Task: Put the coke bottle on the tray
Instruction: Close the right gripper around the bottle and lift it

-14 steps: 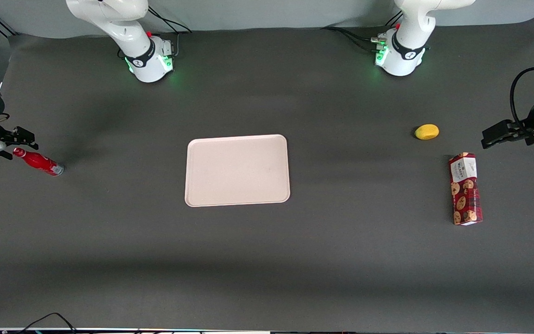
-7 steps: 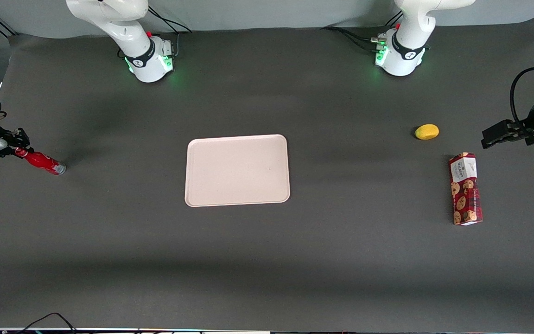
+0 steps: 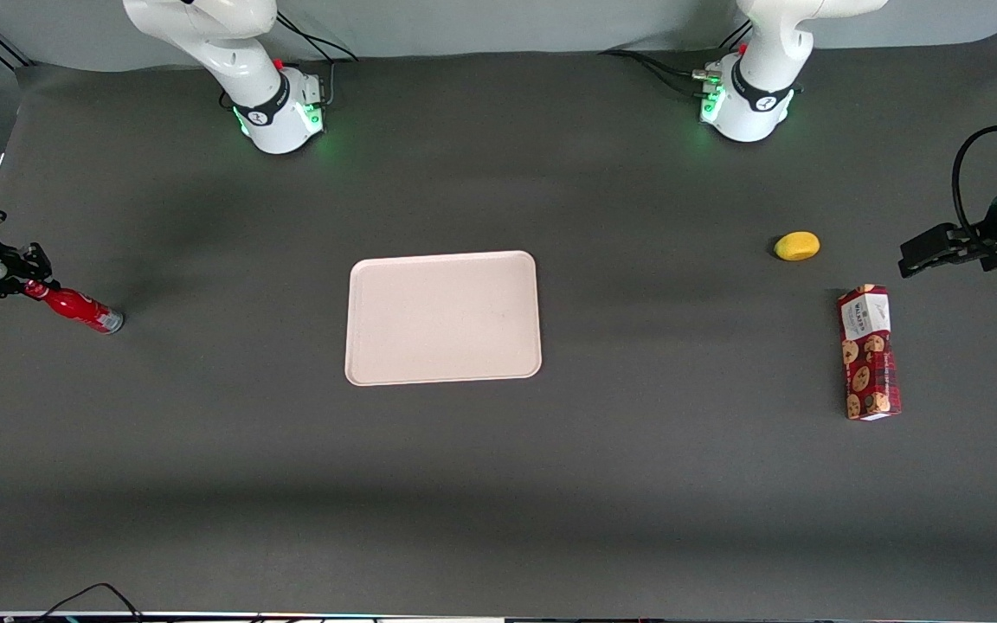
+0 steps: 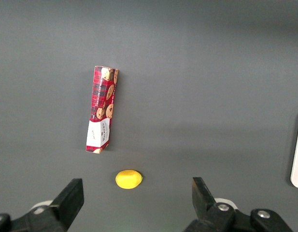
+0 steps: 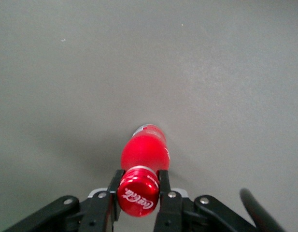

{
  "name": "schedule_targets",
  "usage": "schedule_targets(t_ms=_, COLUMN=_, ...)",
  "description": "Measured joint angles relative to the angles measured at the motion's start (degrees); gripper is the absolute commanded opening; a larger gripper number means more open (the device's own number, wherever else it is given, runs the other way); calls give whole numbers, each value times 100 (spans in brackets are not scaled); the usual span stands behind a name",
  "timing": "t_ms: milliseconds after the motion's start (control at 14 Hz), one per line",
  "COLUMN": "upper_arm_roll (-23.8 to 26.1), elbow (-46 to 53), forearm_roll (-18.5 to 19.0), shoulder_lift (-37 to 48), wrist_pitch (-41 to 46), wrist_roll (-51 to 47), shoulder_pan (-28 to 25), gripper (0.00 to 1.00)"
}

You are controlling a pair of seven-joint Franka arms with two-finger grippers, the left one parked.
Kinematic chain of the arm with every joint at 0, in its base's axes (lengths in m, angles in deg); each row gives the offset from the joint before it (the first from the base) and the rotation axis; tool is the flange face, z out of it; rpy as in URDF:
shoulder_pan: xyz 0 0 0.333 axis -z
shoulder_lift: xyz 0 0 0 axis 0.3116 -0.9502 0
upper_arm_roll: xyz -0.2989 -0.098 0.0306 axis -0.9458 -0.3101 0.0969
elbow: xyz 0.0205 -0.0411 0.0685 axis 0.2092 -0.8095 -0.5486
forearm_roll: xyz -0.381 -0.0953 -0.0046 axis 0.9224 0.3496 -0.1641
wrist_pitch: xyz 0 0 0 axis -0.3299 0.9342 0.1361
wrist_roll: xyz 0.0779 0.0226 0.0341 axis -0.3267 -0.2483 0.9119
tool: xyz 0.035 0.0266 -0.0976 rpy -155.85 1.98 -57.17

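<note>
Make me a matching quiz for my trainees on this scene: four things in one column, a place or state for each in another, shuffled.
Things:
1. bottle
2. tray
3. lemon
4. hand

Places or states:
a. mid-table, bare
b. shut on the bottle's neck, at the working arm's end
c. beside the cookie box
d. tilted, base on the table

Pairs: 1-d, 2-a, 3-c, 4-b

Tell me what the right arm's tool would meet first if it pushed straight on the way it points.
The tool is already shut on the coke bottle at its neck; straight on lies bare table mat, probably. The tray lies off sideways.
</note>
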Motion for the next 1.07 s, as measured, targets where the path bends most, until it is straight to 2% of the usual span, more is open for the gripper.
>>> schedule_targets(t_ms=214, upper_arm_roll=7, elbow=723, forearm_roll=58, shoulder_lift=-9, wrist_pitch=751, wrist_roll=-153, shoulder_pan=-50, gripper=0)
schedule_targets(t_ms=571, upper_arm_roll=218, elbow=2662, forearm_roll=881, shoulder_lift=90, wrist_pitch=2928, wrist_roll=-1554, shoulder_pan=-267, gripper=0)
schedule_targets(t_ms=714, upper_arm_roll=327, elbow=3440, forearm_roll=1053, shoulder_lift=135, wrist_pitch=3654, wrist_roll=-1974, shoulder_pan=-382, gripper=0)
schedule_targets(t_ms=857, upper_arm_roll=485, elbow=3850, forearm_roll=1173, shoulder_lift=151, wrist_pitch=4039, wrist_roll=-2371, shoulder_pan=-434, gripper=0)
schedule_targets(t_ms=1071, upper_arm_roll=935, elbow=3883, forearm_roll=1187, shoulder_lift=133, wrist_pitch=4189, wrist_roll=-3276, shoulder_pan=-458, gripper=0)
